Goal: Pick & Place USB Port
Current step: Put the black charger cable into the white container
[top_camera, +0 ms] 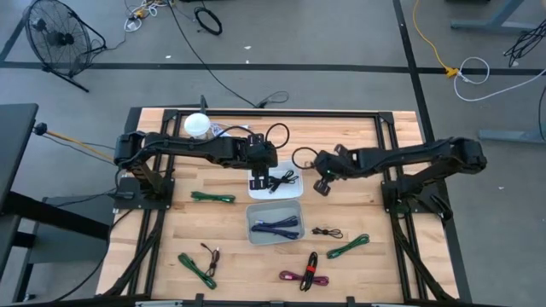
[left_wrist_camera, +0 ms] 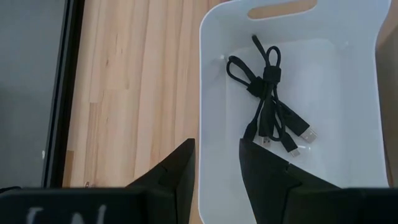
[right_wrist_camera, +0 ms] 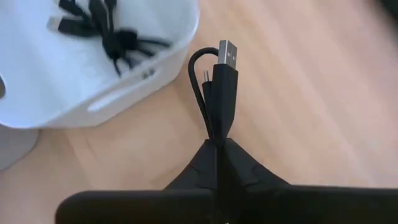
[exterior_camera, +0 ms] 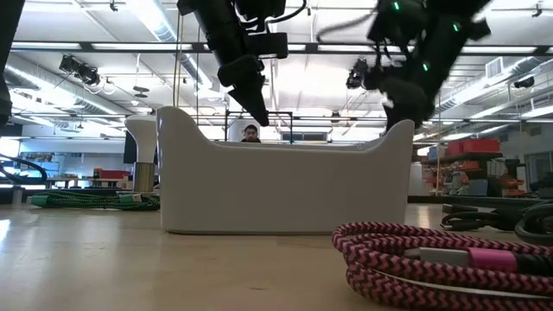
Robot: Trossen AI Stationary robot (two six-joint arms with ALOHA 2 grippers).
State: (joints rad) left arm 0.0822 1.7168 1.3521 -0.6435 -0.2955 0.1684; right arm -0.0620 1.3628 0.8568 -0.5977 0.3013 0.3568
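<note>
A white bin (top_camera: pixel 275 183) in the middle of the table holds a bundled black cable (left_wrist_camera: pixel 267 106). My left gripper (top_camera: pixel 263 175) is open and empty above the bin's left rim (left_wrist_camera: pixel 208 93). My right gripper (top_camera: pixel 322 183) hovers just right of the bin, shut on a folded black USB cable (right_wrist_camera: pixel 217 93). The cable's metal plug (right_wrist_camera: pixel 227 52) sticks out past the fingertips. A grey bin (top_camera: pixel 275 223) nearer the front holds blue cables. My right gripper pinches the folded black cable between its two fingers at the bundle's lower part (right_wrist_camera: pixel 219 132), several strands together. The plug end and a loop stand out beyond the fingertips, clear of the table and of the white bin.
Loose bundled cables lie on the wood: green ones (top_camera: pixel 213 197) (top_camera: pixel 197 269) (top_camera: pixel 348 247), black ones (top_camera: pixel 328 231) (top_camera: pixel 211 252) and a pink one (top_camera: pixel 303 273), which is close in the low view (exterior_camera: pixel 432 259). A white round object (top_camera: pixel 198 125) sits at the far left.
</note>
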